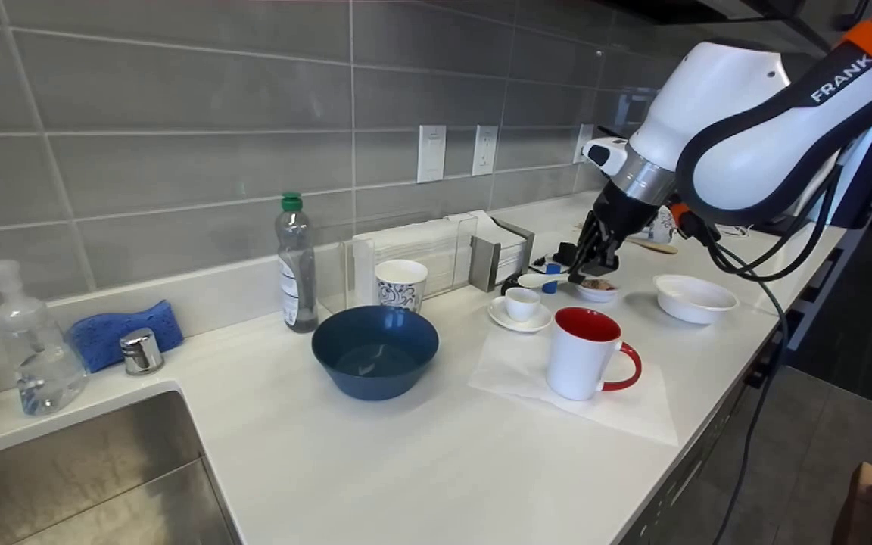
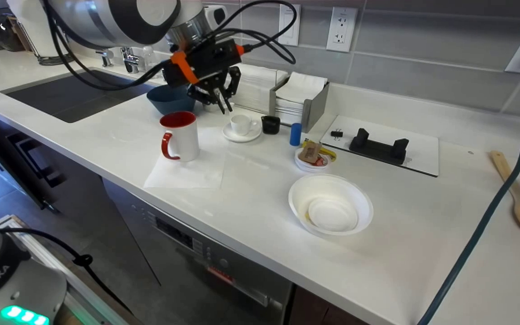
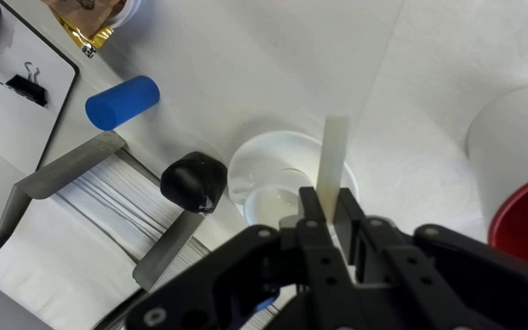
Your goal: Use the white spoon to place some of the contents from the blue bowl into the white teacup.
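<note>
A: What was the biggest thing there?

B: The white countertop (image 1: 360, 469), with the Panda arm (image 1: 697, 113) above it. Next in size came the dark-blue bowl (image 1: 379, 387), the biggest dish in sight. I couldn't make out any contents inside it.

A: And the gripper (image 3: 328, 204)?

B: It hung above the countertop, well apart from the bowl. Near it stood the red-handled mug (image 1: 576, 363) and a white saucer (image 1: 519, 326) with the white teacup (image 1: 522, 306) upright on it. The teacup's inside looked pale; I couldn't tell whether anything lay in there.

A: The smallest piece, then: where was the white spoon (image 1: 538, 280)?

B: In the gripper. The two fingers (image 3: 310, 204) were clamped on its handle, the square end sticking out on one side. In an exterior view the head pointed to the bowl's side, raised beside or over the teacup; I couldn't tell which.

A: So which step was that?

B: I took it for the carrying step: spoon secured, nothing visibly delivered. Any load on the head was too small to make out, so I guessed the scoop was yet to come.

A: What did the next move call for?

B: On that guess, a raised sweep to the bowl, clear of the teacup, then a dip inside and a level lift. Had it been loaded, a slow tilt centred over the teacup.
</note>
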Controlling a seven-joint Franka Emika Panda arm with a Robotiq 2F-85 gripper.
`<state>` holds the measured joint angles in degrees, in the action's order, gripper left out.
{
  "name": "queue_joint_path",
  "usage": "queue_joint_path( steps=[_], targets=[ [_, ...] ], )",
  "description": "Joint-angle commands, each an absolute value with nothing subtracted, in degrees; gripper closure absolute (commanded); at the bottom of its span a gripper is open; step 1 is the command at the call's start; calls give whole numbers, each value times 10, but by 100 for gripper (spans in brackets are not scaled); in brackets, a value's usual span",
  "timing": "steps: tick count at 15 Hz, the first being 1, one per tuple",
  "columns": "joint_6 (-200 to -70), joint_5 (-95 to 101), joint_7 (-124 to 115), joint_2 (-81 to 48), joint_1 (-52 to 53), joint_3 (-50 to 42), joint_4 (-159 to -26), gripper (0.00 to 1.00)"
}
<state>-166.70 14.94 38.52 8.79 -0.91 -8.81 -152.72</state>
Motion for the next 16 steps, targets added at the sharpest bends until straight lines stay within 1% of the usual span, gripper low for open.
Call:
queue_joint_path(
  steps=[1, 5, 10, 16],
  targets=[
    [-1673, 128, 426, 78, 4, -89, -1532, 97],
    [-1709, 58, 534, 60, 47, -120, -1558, 97],
    [-1726, -120, 702, 66, 108, -172, -1585, 97],
    [-1675, -289, 878, 81, 153, -234, -1572, 97]
  ],
)
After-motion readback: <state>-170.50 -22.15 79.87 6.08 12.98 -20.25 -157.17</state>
